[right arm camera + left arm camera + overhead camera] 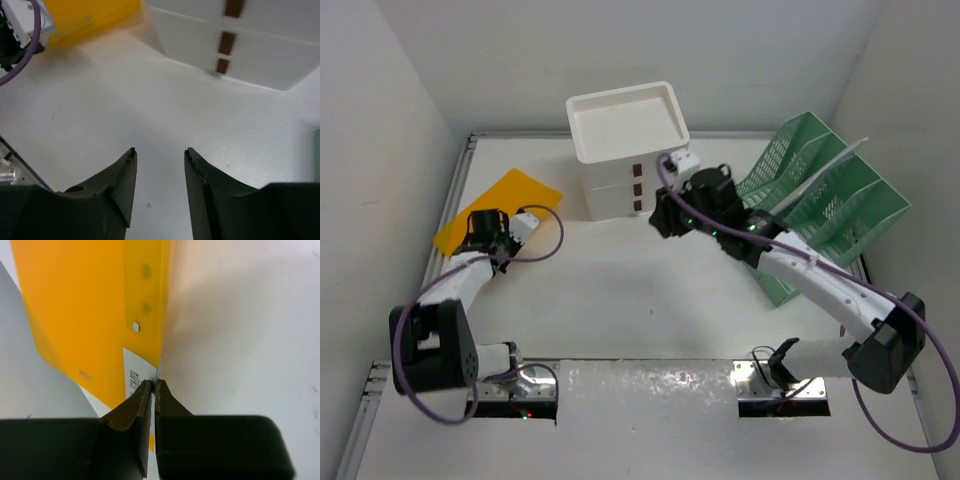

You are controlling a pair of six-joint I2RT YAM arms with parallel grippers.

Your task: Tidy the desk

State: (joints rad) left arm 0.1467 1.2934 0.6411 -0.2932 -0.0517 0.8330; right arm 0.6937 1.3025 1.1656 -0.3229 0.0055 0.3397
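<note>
The left gripper (154,385) pinches the near corner of a yellow folder (500,205) at the far left of the desk (620,300), its jaws all but closed on the edge. The folder's length runs away from the fingers. The right gripper (160,152) hovers empty and parted by the drawer unit (620,150), well apart from the folder.
</note>
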